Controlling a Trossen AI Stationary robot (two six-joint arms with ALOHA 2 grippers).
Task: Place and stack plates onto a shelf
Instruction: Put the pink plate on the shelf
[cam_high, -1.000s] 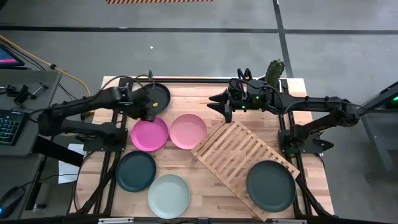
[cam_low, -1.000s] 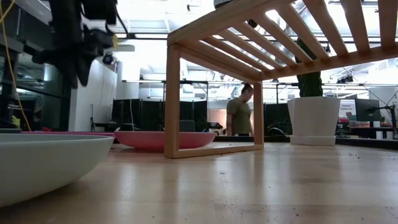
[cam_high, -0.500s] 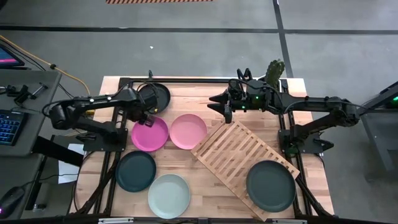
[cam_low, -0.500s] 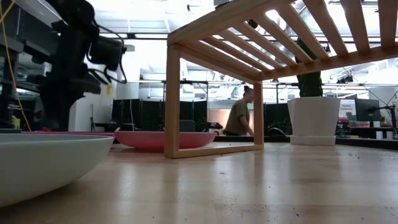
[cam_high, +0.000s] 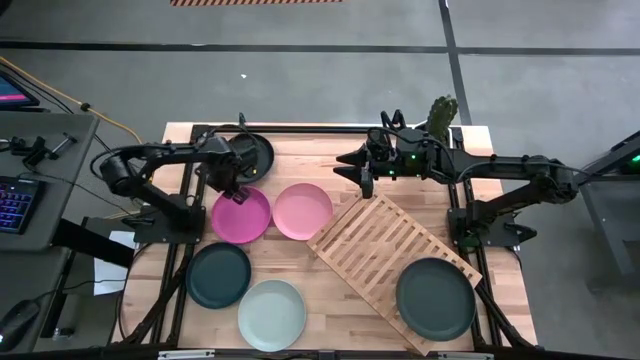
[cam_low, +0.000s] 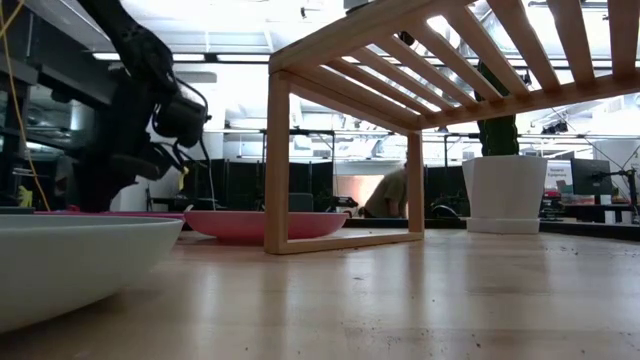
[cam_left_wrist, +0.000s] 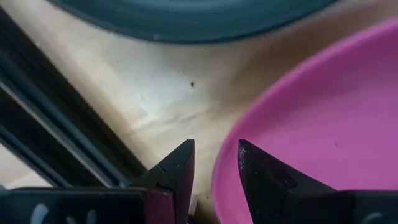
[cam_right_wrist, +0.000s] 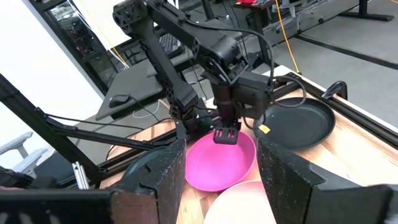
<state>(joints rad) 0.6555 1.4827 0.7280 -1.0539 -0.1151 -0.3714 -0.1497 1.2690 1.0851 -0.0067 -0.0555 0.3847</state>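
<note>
A magenta plate (cam_high: 241, 216) lies flat on the table, with a black plate (cam_high: 252, 154) behind it and a light pink plate (cam_high: 302, 210) to its right. A dark teal plate (cam_high: 219, 275) and a pale mint plate (cam_high: 271, 314) lie nearer the front. A second black plate (cam_high: 436, 298) lies on the near end of the slatted shelf (cam_high: 380, 240). My left gripper (cam_left_wrist: 216, 155) is low at the magenta plate's far-left rim (cam_left_wrist: 219, 180). It is narrowly open, one finger over the plate's inside and one outside. My right gripper (cam_high: 352, 168) waits open above the table's far middle. My left gripper points down with its fingers astride the magenta plate's far-left rim (cam_left_wrist: 219, 180), one finger (cam_left_wrist: 261, 177) over the inside and one (cam_left_wrist: 177, 171) outside. A strip of bare wood shows between the outer finger and the rim. Whether a finger touches the plate, I cannot tell.
A potted plant (cam_high: 441, 112) stands at the far right corner. Dark frame rails (cam_high: 300, 129) run along the table's far edge and sides. Bare wood shows between the plates and at the far right. A person (cam_low: 385, 195) moves in the room beyond.
My left gripper has gone down to the magenta plate's far-left rim, while its arm has folded back toward the table's left edge. The plates have kept still.
</note>
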